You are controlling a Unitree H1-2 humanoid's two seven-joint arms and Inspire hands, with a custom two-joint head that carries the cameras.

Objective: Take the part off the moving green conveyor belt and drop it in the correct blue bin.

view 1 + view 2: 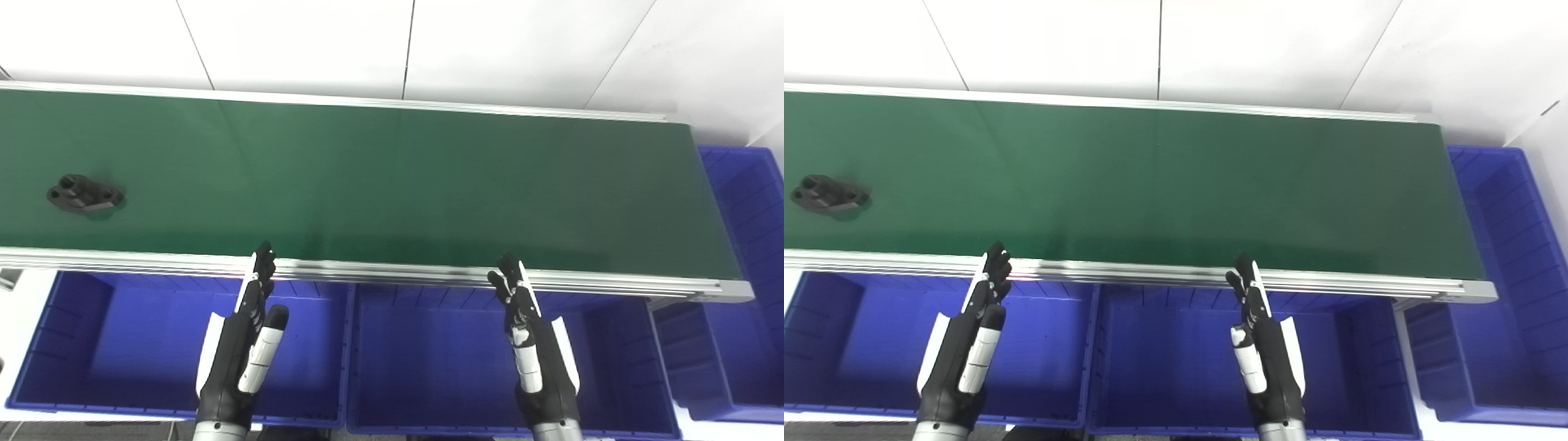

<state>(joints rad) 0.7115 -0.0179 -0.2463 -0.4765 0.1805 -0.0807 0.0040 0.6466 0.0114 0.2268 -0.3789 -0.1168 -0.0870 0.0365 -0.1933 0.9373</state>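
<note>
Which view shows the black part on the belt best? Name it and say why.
The left eye view. There the part lies well inside the frame on the belt, and its holes show. The right eye view shows the same part close to the left edge, still whole but a little smaller. Neither hand is near it.
</note>
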